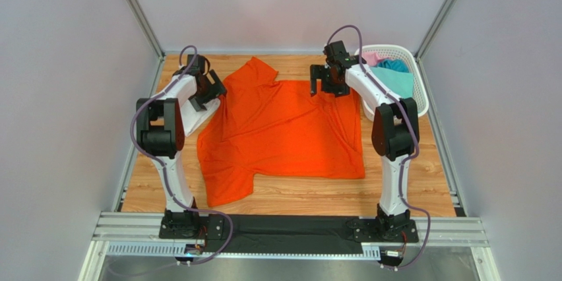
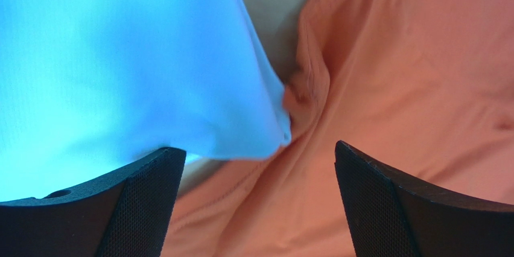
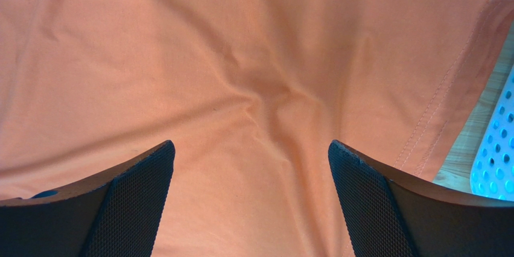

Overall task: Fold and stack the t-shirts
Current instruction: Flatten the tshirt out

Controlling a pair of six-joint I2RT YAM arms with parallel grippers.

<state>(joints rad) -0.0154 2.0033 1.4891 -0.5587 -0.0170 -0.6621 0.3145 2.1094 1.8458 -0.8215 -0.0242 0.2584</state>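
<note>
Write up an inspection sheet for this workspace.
Surface: wooden table, largely covered by cloth.
Job's things: orange t-shirt spread out, unfolded; white t-shirt at its left edge, partly under the left arm; teal t-shirt, pink t-shirt and blue t-shirt in the white basket.
Clutter: nothing seen.
Grippers: left gripper open where the white and orange shirts meet; right gripper open above the orange t-shirt.
Cables: purple cables looped along each arm.
Surroundings: grey walls; metal rail at the near edge.

The bright orange cloth t-shirt [image 1: 283, 129] lies beneath the left gripper [image 1: 211, 91] and the right gripper [image 1: 328, 87]. The white cloth t-shirt [image 2: 120, 70] lies left of the left gripper.
</note>
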